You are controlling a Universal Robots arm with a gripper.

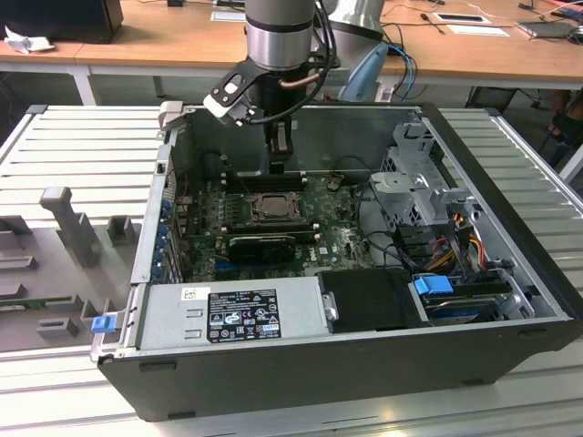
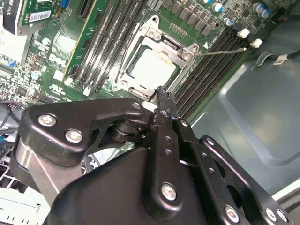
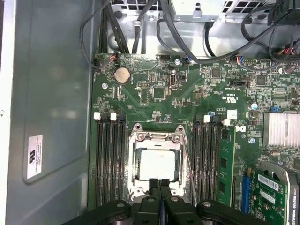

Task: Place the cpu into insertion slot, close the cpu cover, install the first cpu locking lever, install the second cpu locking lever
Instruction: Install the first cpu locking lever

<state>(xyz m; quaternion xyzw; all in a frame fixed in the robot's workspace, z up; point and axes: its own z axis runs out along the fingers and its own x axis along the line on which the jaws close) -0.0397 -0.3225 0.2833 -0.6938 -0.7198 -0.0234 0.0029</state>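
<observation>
From where I stand the arm reaches down into the open computer case. Its gripper has both fingers pressed together with nothing between them, and the tips sit just at the edge of the socket. The chip lies flat in the socket. Its pale top shows through the window of the cover, which looks folded down over it.

So the seating and the cover seem done, and I take the work in hand to be a lever, the thin wire running along the side of the socket next to the memory slots. In the second wrist view the wire angles out away from the frame, so it looks unlatched to me, though I cannot be sure.

To do this well, the closed tips should bear on the wire alone, near its free end. They should press steadily so it swings under its catch. A slip onto the chip or the green board could do damage.
</observation>
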